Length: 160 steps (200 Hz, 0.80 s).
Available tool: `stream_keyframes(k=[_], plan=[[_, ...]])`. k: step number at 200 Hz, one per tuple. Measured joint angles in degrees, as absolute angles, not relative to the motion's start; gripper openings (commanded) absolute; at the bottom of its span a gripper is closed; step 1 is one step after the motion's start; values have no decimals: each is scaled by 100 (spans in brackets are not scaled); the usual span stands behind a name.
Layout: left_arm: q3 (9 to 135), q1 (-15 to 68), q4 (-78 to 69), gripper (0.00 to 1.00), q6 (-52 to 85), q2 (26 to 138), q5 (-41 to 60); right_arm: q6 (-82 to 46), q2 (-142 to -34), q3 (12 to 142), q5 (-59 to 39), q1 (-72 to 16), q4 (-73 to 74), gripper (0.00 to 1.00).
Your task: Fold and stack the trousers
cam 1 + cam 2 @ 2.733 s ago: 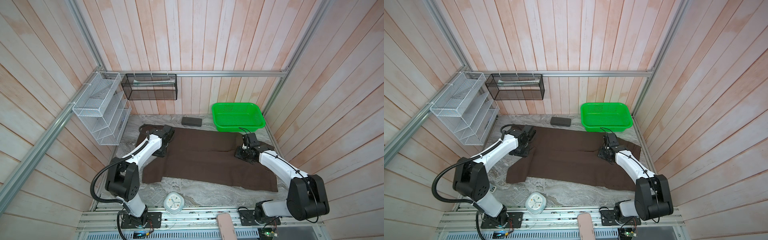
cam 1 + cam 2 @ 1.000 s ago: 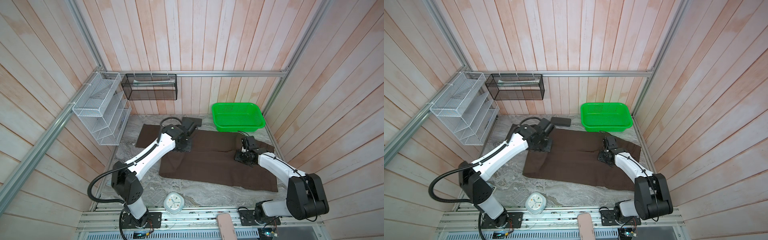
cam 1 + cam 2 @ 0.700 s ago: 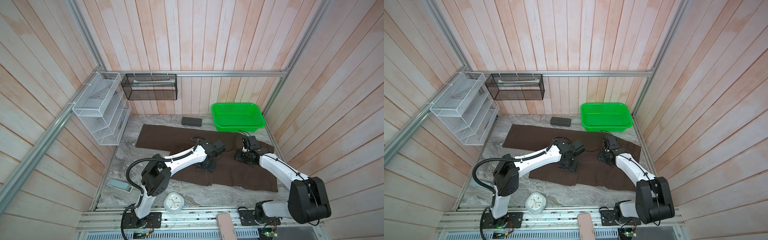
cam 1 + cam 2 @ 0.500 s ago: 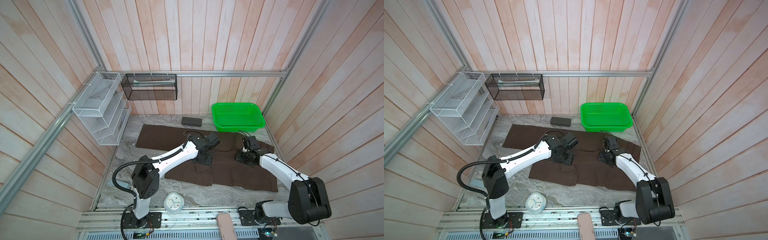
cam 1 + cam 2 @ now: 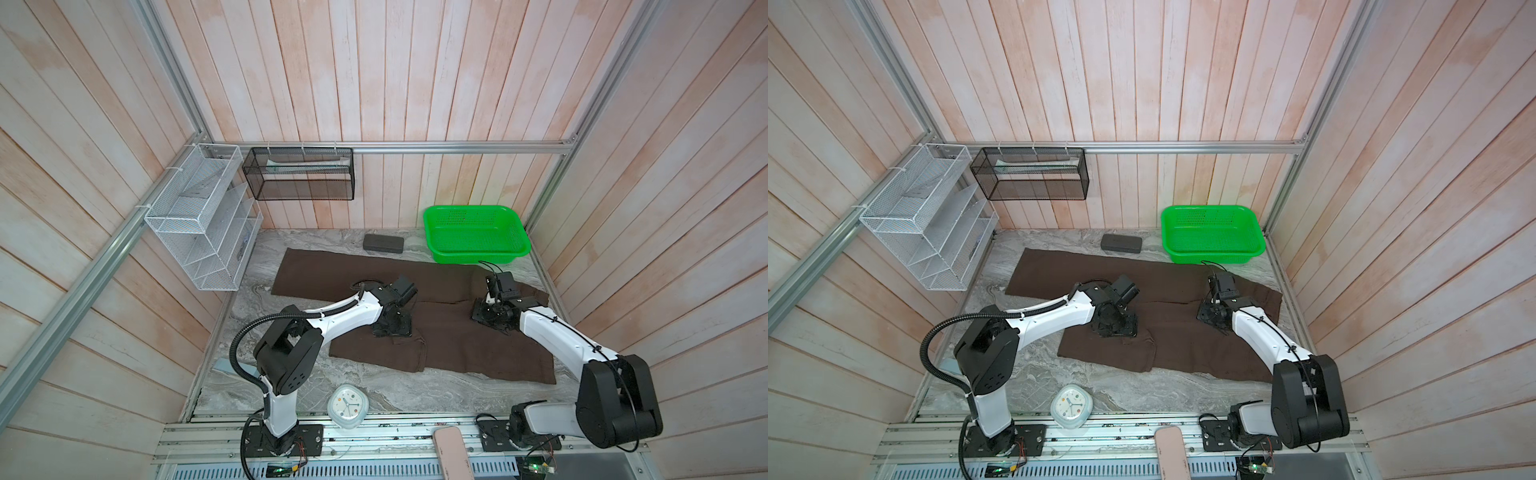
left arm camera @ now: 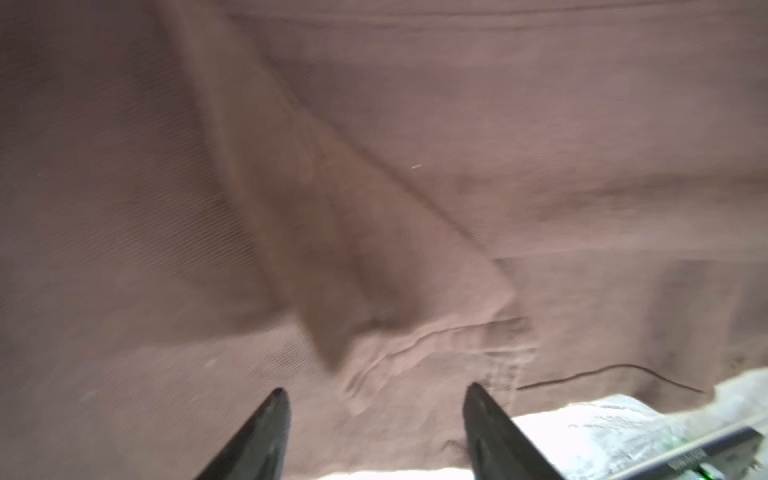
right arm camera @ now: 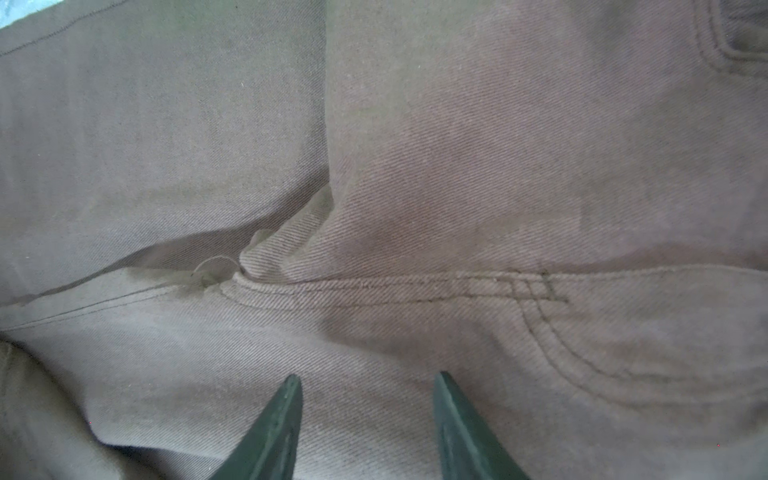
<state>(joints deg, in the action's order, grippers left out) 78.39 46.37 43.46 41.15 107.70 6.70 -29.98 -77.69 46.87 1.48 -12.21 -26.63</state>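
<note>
The dark brown trousers (image 5: 457, 345) (image 5: 1204, 345) lie across the marble table in both top views. The far leg stretches flat to the left, and the near leg is folded back on itself with its hem near the middle. My left gripper (image 5: 390, 328) (image 5: 1115, 326) hovers low over that folded hem. In the left wrist view it (image 6: 376, 390) is open, with rumpled cloth below and nothing between the fingers. My right gripper (image 5: 490, 316) (image 5: 1212, 316) hovers at the crotch. In the right wrist view it (image 7: 368, 376) stands open, tips a little above the flat cloth by the seam.
A green basket (image 5: 476, 237) stands at the back right, with a dark grey case (image 5: 383, 243) to its left. A white clock (image 5: 348, 405) sits at the front edge. A white wire rack (image 5: 199, 216) and a black mesh shelf (image 5: 299, 174) hang on the walls.
My left gripper carried the near leg's end rightwards over the leg, let it go and opened. The right gripper has stayed at the crotch.
</note>
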Motion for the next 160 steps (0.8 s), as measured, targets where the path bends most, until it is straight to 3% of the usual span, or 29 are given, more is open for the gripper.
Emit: stream_keyframes(k=[45, 70, 112, 160], plan=[[7494, 4519, 3940, 29, 4174, 10886, 926, -2998, -7769, 4687, 148, -1216, -2661, 53], [7461, 4399, 4016, 0, 4106, 10884, 849, -2995, -7771, 4687, 148, -1216, -2661, 52], [7461, 3942, 4731, 0, 3763, 10324, 303, -2989, -7771, 4687, 148, -1188, -2661, 52], [7843, 2569, 6088, 0, 2749, 9332, -810, -2976, -7771, 4687, 148, -1157, -2661, 52]])
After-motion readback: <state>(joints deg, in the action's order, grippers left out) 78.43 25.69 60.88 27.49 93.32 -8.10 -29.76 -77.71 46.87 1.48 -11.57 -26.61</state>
